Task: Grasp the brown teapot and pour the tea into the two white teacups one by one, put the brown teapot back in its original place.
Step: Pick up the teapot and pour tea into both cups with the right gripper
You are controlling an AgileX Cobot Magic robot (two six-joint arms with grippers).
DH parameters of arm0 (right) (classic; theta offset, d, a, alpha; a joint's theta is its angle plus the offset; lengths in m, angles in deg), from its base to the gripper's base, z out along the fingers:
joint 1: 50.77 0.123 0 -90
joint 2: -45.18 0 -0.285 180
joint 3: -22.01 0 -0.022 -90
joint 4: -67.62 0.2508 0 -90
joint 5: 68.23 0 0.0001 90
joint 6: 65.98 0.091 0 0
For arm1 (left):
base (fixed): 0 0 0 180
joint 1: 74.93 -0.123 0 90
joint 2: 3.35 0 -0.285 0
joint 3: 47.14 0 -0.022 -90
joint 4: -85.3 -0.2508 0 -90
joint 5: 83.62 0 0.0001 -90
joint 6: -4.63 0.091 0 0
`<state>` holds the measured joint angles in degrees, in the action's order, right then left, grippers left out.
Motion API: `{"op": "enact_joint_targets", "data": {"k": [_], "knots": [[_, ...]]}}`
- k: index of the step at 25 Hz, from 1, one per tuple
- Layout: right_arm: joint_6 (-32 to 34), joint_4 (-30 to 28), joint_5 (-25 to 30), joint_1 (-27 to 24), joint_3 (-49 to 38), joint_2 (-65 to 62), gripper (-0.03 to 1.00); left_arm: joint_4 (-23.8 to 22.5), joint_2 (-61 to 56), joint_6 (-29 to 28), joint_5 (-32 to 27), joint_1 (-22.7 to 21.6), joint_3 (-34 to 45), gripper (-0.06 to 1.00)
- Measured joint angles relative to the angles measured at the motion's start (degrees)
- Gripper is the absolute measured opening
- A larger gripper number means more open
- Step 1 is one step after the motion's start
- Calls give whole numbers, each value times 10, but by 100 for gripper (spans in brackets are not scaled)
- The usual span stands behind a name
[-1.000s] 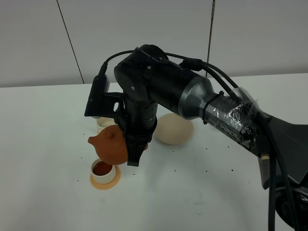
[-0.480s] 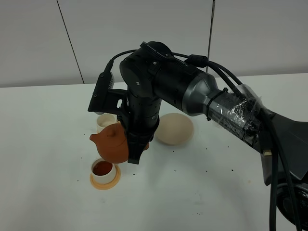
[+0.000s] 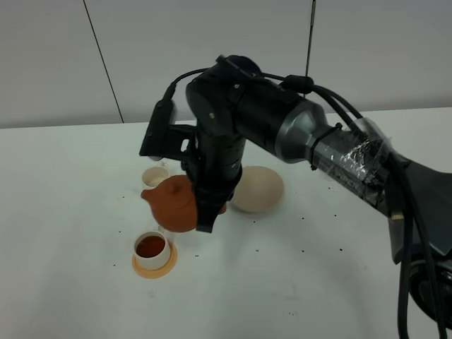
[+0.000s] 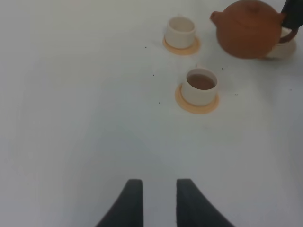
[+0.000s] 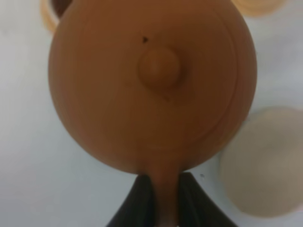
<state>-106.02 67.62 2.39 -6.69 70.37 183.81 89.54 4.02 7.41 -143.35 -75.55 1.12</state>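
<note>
1. While the right tool [image 5: 165, 208] was clamped on the loop handle of the round reddish-brown clay teapot [image 3: 173, 203], we saw the pot hanging clear of the white table [image 3: 63, 233], close to upright with its lid knob on top.
2. Gripping by the handle left the spout free. It pointed toward the far cream-white cup [image 3: 155, 174], which looked empty on its far orange coaster [image 4: 182, 49].
3. The near cream-white cup [image 3: 151, 247] held dark red tea and sat on its near orange coaster [image 3: 157, 272], so we judged one pour done and the second not yet made.
4. The pale beige round saucer [image 3: 260, 187] lay bare just beside the pot on its handle side, which made sense to us since the pot must return there.
5. The left tool [image 4: 155, 203] hovered well apart from the cups, its fingers a little apart with nothing between them. We took it to be parked out of the way.
6. We judged that the spout needed to come over the small far cup's mouth before any tipping. A hasty tilt could spill tea past the rim.
</note>
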Motion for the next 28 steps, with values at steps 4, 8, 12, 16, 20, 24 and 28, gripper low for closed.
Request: {"op": "enact_joint_targets", "data": {"k": [4, 8, 12, 16, 20, 24, 28], "knots": [[-2, 0, 1, -23, 7, 3, 9, 0, 0, 0, 0, 0, 0, 24], [-4, 5, 1, -36, 49, 27, 9, 0, 0, 0, 0, 0, 0, 24], [-1, 9, 1, -38, 97, 55, 9, 0, 0, 0, 0, 0, 0, 24], [8, 22, 1, -40, 135, 82, 9, 0, 0, 0, 0, 0, 0, 24], [9, 25, 1, -42, 160, 108, 9, 0, 0, -1, 0, 0, 0, 24], [9, 23, 1, -43, 190, 133, 9, 0, 0, 0, 0, 0, 0, 24], [8, 13, 1, -45, 208, 149, 9, 0, 0, 0, 0, 0, 0, 24]]}}
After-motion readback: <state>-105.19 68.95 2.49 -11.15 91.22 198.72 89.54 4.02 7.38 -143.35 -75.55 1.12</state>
